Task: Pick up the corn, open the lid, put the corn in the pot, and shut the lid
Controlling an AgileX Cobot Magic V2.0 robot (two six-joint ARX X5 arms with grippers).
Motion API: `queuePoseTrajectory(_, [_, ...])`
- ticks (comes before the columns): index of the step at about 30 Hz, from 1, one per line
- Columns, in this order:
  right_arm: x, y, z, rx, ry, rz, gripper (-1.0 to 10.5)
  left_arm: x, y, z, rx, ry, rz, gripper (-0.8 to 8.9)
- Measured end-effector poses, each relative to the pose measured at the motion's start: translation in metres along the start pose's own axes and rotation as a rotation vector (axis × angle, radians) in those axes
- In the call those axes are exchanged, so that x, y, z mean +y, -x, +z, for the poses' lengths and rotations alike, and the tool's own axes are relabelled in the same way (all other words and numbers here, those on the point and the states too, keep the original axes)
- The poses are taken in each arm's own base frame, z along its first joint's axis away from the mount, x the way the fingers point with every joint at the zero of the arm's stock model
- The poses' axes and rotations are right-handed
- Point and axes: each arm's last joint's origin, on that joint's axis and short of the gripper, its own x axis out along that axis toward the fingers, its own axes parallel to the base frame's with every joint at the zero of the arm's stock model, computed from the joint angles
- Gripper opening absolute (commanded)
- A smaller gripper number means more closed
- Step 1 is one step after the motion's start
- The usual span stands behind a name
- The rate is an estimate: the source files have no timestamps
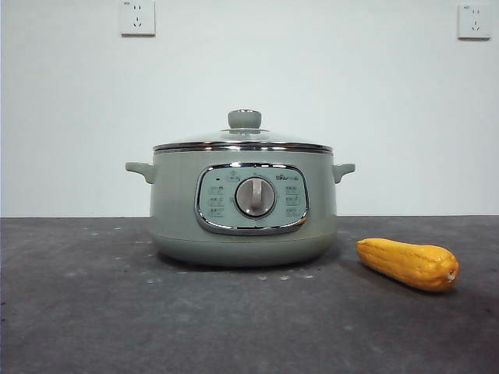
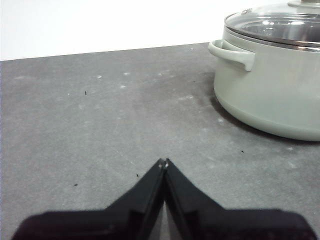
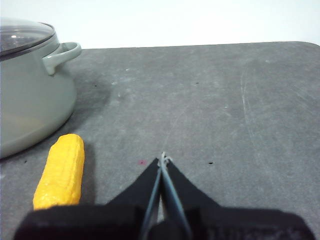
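The sage-green pot point(image 1: 243, 206) stands mid-table with its glass lid point(image 1: 243, 140) shut on it, green knob on top. The yellow-orange corn point(image 1: 407, 263) lies on the table to the right of the pot, apart from it. Neither arm shows in the front view. My left gripper point(image 2: 163, 162) is shut and empty above the bare table, with the pot point(image 2: 272, 85) and lid point(image 2: 280, 27) off to one side. My right gripper point(image 3: 163, 159) is shut and empty, with the corn point(image 3: 61, 172) lying close beside it and the pot point(image 3: 32, 90) beyond.
The dark grey table point(image 1: 93, 312) runs to a white wall with two sockets point(image 1: 137, 17). The table's far edge and rounded corner point(image 3: 305, 45) show in the right wrist view.
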Motion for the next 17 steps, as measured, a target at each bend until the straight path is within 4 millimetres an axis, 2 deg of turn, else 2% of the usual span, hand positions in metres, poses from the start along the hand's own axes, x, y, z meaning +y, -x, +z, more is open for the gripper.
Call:
queuePoseTrajectory(12, [0.0,0.0,0.0,0.0,0.0,0.0,0.0,0.0,0.0,0.0,0.0,0.0,0.0,-0.03])
queuePoseTrajectory(17, [0.0,0.0,0.0,0.0,0.0,0.0,0.0,-0.0008,0.0,0.0001,-0.001,0.056,-0.028,-0.03])
